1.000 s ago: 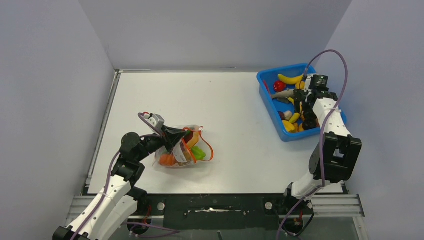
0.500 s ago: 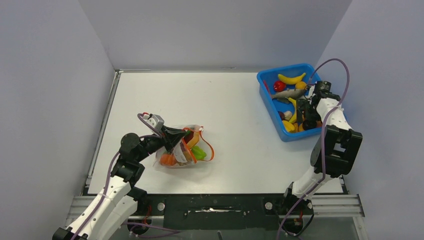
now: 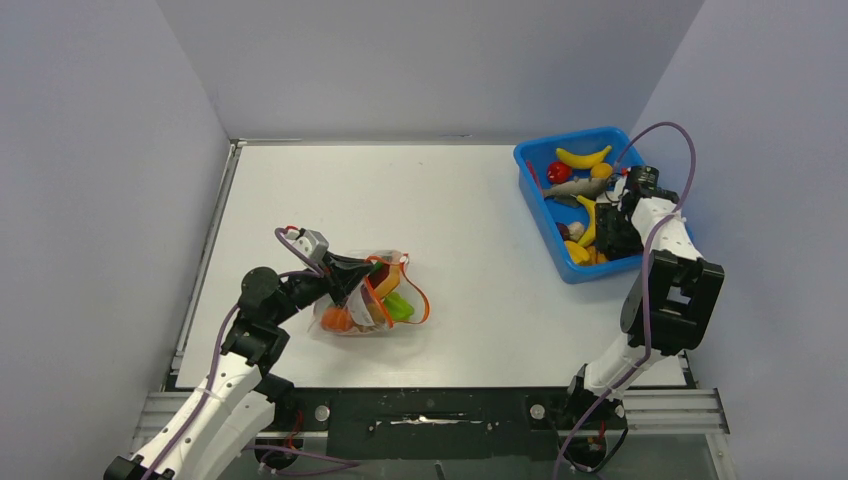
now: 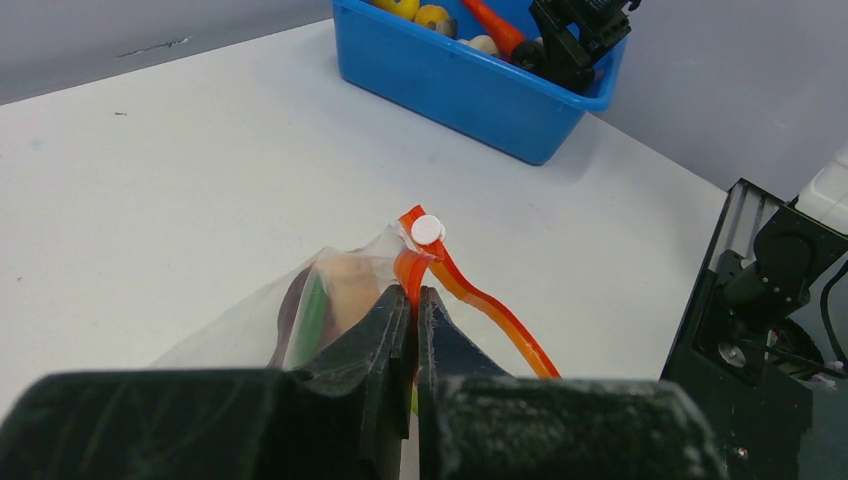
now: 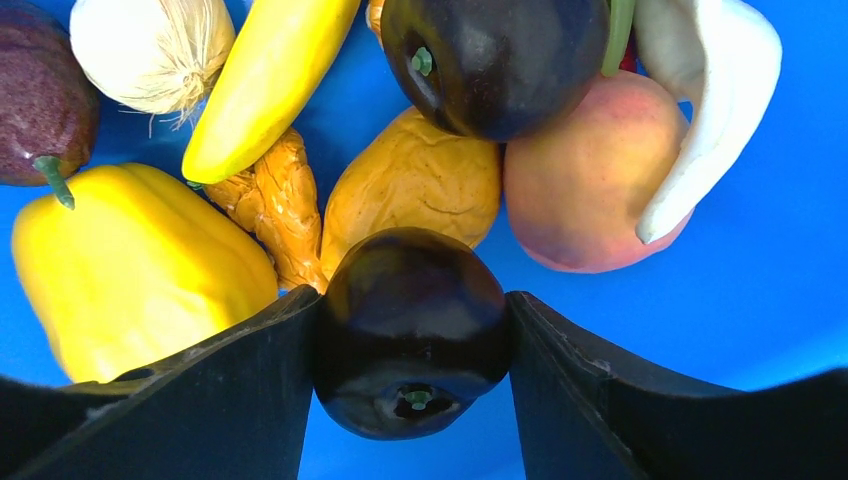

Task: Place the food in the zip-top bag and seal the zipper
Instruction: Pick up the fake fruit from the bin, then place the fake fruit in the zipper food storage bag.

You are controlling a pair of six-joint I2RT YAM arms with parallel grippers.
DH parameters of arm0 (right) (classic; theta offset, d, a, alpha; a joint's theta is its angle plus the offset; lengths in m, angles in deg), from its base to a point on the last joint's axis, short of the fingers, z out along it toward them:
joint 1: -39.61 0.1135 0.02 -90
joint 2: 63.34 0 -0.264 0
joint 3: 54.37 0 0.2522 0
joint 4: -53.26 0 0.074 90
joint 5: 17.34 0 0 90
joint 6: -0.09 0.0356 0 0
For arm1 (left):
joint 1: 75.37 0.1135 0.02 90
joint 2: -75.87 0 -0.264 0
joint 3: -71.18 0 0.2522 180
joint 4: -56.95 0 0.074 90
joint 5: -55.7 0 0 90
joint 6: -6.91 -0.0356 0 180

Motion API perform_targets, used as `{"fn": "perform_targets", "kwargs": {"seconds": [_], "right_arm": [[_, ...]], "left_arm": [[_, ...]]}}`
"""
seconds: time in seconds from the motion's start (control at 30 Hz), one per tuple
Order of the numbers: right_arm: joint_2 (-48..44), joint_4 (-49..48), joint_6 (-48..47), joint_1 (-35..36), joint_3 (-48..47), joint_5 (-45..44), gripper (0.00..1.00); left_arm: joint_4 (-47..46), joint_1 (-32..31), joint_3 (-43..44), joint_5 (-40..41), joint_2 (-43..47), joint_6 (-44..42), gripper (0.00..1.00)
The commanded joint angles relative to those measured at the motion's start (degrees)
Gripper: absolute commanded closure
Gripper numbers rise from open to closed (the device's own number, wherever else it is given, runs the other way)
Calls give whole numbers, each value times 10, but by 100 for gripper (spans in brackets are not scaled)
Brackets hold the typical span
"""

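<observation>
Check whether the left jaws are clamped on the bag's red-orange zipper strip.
Yes, the left wrist view shows the left jaws pinched shut on the zipper at the zip-top bag's mouth.

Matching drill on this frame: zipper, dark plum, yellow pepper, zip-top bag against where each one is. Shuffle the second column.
1. zipper
2. dark plum
3. yellow pepper
4. zip-top bag

A. between the fingers of the right gripper
B. lying on the table, food inside
C. loose in the blue tray
D. pinched in the left gripper

Pairs: 1-D, 2-A, 3-C, 4-B
</observation>
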Motion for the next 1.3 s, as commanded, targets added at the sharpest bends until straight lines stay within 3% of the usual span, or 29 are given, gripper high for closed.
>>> {"fn": "perform_targets", "kwargs": {"seconds": [0.0,0.27,0.67,0.9,1.27], "right_arm": [[-33,1,2,2,-13,13,51],[-64,-17,-1,19,-16,18,61],[-124,-50,-11,110,-32,-13,61],[-175,-61,-14,148,-47,46,61],[-321,-176,-12,269,28,182,61]], "left_arm": [[-39,-3,5,-3,11,-3,100],[-37,-3,5,-1,13,-3,100],[-32,-3,6,2,15,-5,100],[-39,-2,5,7,12,2,100],[-97,-5,0,-1,-19,59,100]]}}
